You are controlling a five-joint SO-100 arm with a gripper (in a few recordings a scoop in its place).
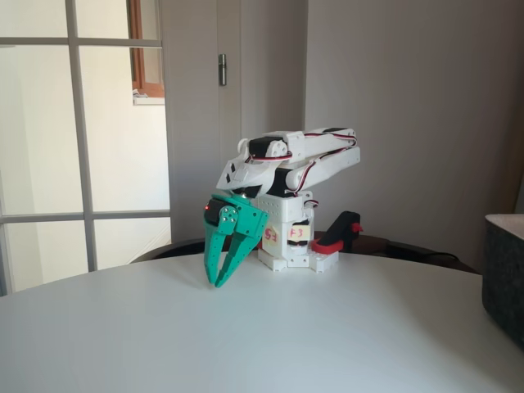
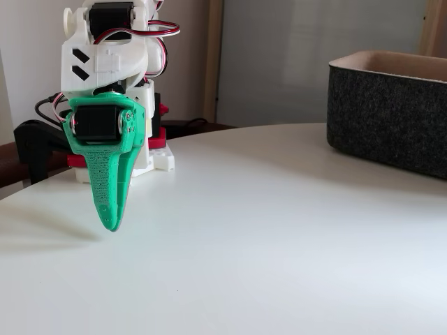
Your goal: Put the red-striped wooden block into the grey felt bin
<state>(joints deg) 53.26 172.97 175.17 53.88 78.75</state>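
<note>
My green gripper point(image 1: 219, 281) hangs point-down just above the white table, in front of the white arm's base. Its two fingers converge until the tips meet, with nothing between them. A fixed view shows the gripper point(image 2: 110, 225) side-on at the left, its tip a little above the tabletop. The grey felt bin point(image 1: 504, 274) stands at the right edge of the table, far from the gripper. In a fixed view the bin point(image 2: 391, 122) sits at the upper right, with dark fuzzy walls and a paler rim. The red-striped wooden block is out of view.
The white round table point(image 1: 270, 344) stretches wide between the gripper and the bin. A red and black clamp point(image 1: 337, 235) holds the arm's base point(image 1: 288, 246) at the table's far edge. A wall and a glazed door stand behind.
</note>
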